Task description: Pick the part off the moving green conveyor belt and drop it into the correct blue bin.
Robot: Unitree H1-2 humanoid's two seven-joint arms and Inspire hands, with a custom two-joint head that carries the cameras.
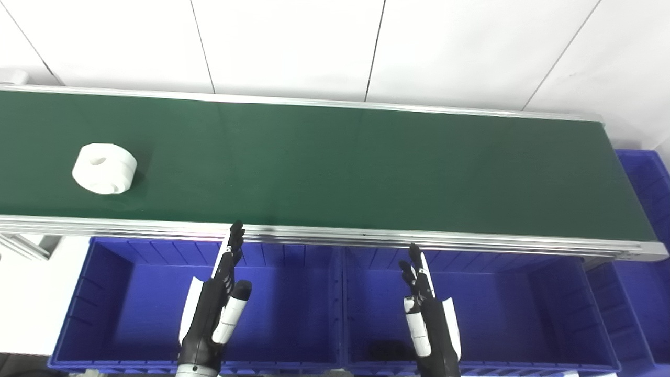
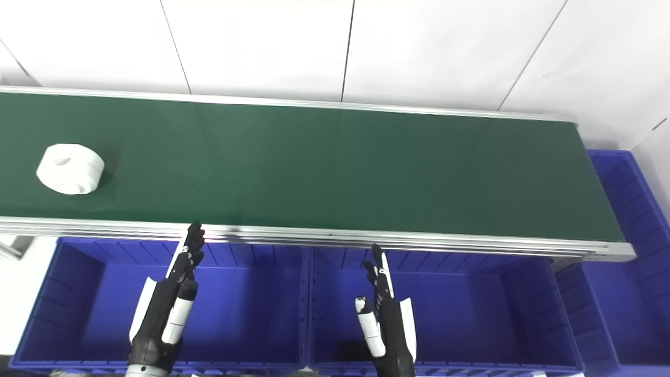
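A white ring-shaped part (image 1: 104,168) lies on the green conveyor belt (image 1: 335,167) near its left end. Below the belt's front rail stand two blue bins side by side, a left bin (image 1: 104,293) and a right bin (image 1: 523,303). My left hand (image 1: 217,303) hovers over the left bin, fingers straight and apart, holding nothing. Over the right bin my right hand (image 1: 426,314) is likewise open and empty. Both hands are well to the right of the part and short of the belt.
A third blue bin (image 1: 646,209) stands past the belt's right end. A dark object (image 1: 384,350) lies on the right bin's floor near its front wall. A metal frame (image 1: 21,246) shows at the left below the belt. White wall panels rise behind.
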